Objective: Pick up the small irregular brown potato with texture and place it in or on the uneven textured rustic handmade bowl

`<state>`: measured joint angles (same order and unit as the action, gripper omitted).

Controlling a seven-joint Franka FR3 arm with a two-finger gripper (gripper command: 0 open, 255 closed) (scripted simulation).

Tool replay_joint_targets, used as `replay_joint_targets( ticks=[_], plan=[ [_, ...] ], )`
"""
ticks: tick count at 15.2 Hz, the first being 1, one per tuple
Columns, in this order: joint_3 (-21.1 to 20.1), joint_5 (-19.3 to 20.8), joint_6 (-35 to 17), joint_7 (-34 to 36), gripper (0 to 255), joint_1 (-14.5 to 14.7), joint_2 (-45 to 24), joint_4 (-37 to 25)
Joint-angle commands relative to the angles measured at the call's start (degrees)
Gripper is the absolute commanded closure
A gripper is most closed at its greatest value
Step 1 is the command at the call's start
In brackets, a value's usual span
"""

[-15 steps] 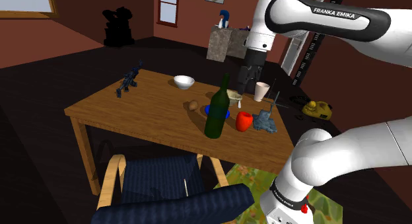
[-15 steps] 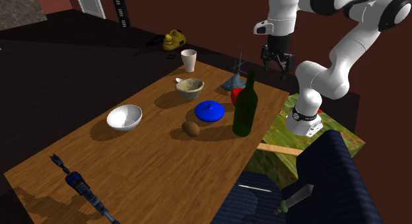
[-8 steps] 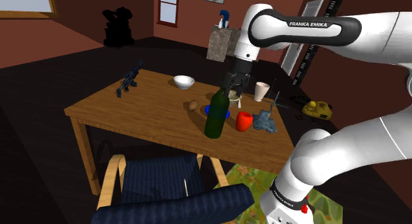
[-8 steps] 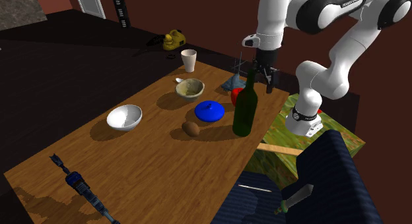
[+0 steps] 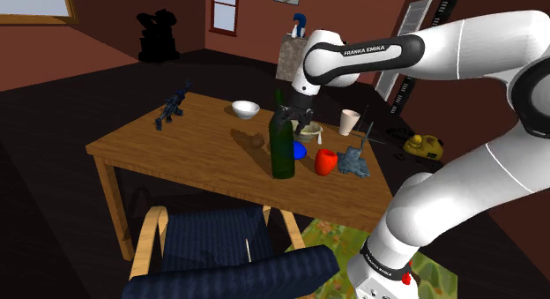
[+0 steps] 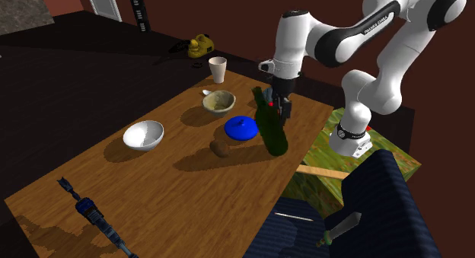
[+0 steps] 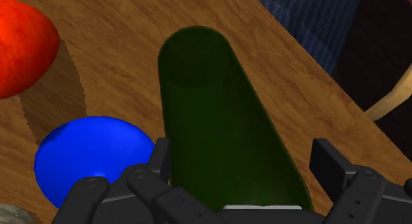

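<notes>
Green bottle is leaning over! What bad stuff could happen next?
1. The green bottle tilts with the gripper open around it; a further push could tip it onto the blue lid or the potato.
2. Once toppled, it might roll off the table.
3. A knocked potato would probably be harder to grasp.

The shoulder view looks down from beside the stand (image 5: 381, 284), over a blue chair (image 5: 220, 244) and across the desk (image 5: 150, 138). The second exterior view looks steeply down along that desk from the end at the shoulder view's left. Both show the green bottle (image 5: 282, 152). The wrist view on the claw (image 7: 241, 156) sits close above the bottle.
</notes>
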<state>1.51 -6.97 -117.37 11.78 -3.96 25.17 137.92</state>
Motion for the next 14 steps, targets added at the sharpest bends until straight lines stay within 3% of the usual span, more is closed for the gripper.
replay_joint_targets(
  ticks=[1, 14],
  plan=[
    [-0.4, -0.5, -5.0, 2.4, 0, -0.5, -3.1, 0.2],
    [0.1, -1.9, -29.0, 15.9, 0, -3.6, -27.6, -9.5]
  ],
)
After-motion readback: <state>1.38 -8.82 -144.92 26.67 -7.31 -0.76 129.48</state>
